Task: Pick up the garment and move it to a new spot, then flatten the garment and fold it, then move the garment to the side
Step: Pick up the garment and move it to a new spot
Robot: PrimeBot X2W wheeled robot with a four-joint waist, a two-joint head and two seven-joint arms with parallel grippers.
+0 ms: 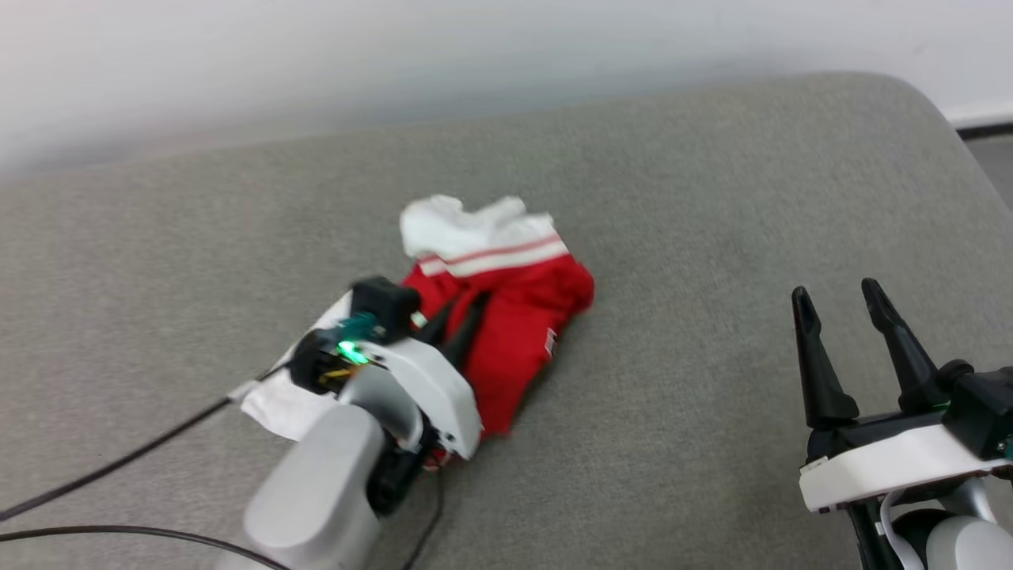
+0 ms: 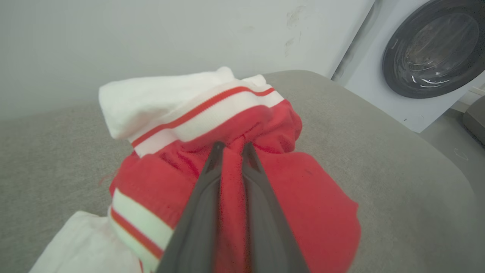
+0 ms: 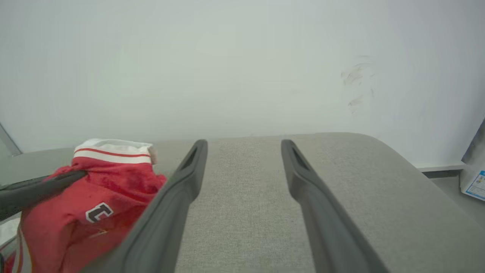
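Note:
The garment (image 1: 514, 317) is a crumpled red shirt with white sleeves and red-and-white striped trim, bunched in the middle of the grey cushioned surface (image 1: 712, 198). My left gripper (image 1: 463, 305) is shut on a fold of its red fabric; in the left wrist view that fold (image 2: 232, 178) is pinched between the two dark fingers, with my left gripper (image 2: 232, 146) tips near the striped trim. My right gripper (image 1: 837, 291) stands open at the lower right, well clear of the cloth. In the right wrist view my right gripper (image 3: 244, 142) holds nothing, and the garment (image 3: 94, 197) lies to its left.
A pale wall (image 1: 396, 47) runs behind the cushioned surface. Black cables (image 1: 119, 459) trail across the lower left. A white washing machine with a dark round door (image 2: 432, 49) stands past the surface's right end. Bare grey surface lies between the two grippers.

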